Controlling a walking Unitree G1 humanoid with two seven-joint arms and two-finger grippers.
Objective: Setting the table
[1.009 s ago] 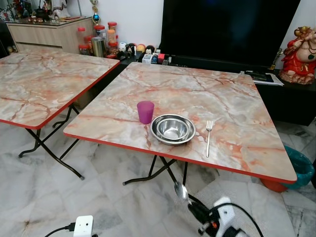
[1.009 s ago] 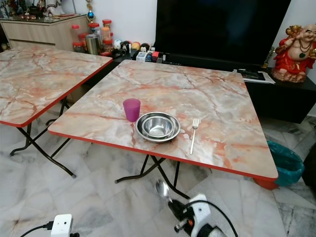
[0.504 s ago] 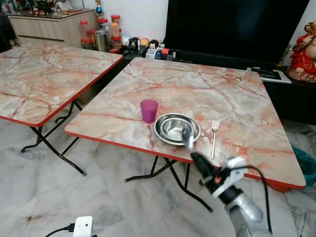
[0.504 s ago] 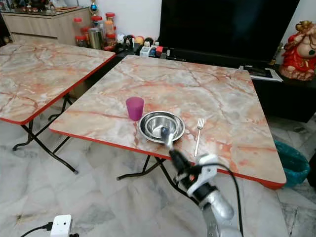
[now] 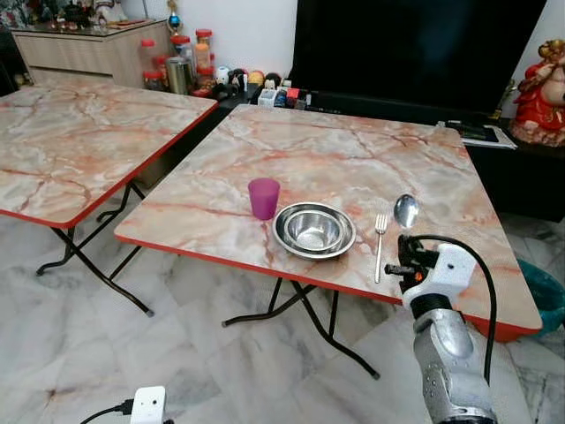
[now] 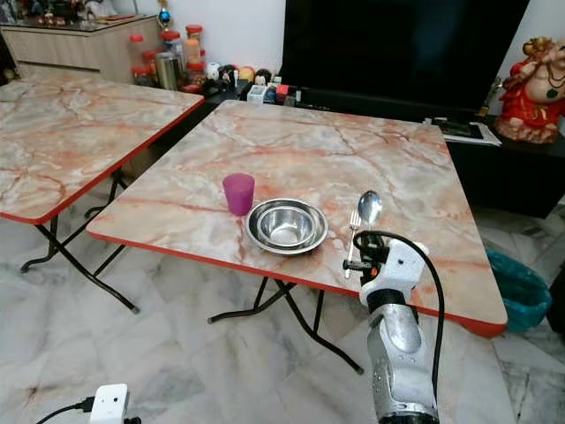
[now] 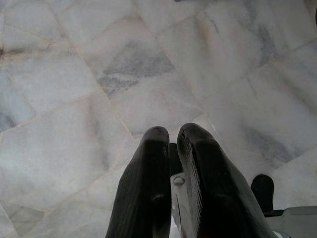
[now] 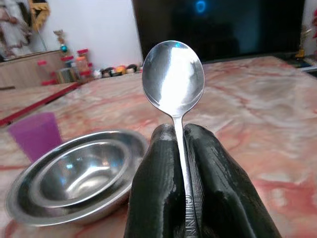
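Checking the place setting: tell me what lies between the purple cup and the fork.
The steel bowl sits between the purple cup and fork, seen in both eye views.

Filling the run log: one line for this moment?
right gripper: shut on spoon, bowl up | near fork | left gripper: idle

We see a red figurine (image 5: 539,92) far right, jars (image 5: 181,60) far left, and the left gripper's white camera mount in the near foreground.

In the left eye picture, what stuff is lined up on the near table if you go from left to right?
Purple plastic cup → nested shiny steel bowls → silver fork → shiny metal spoon, held upright in the right gripper.
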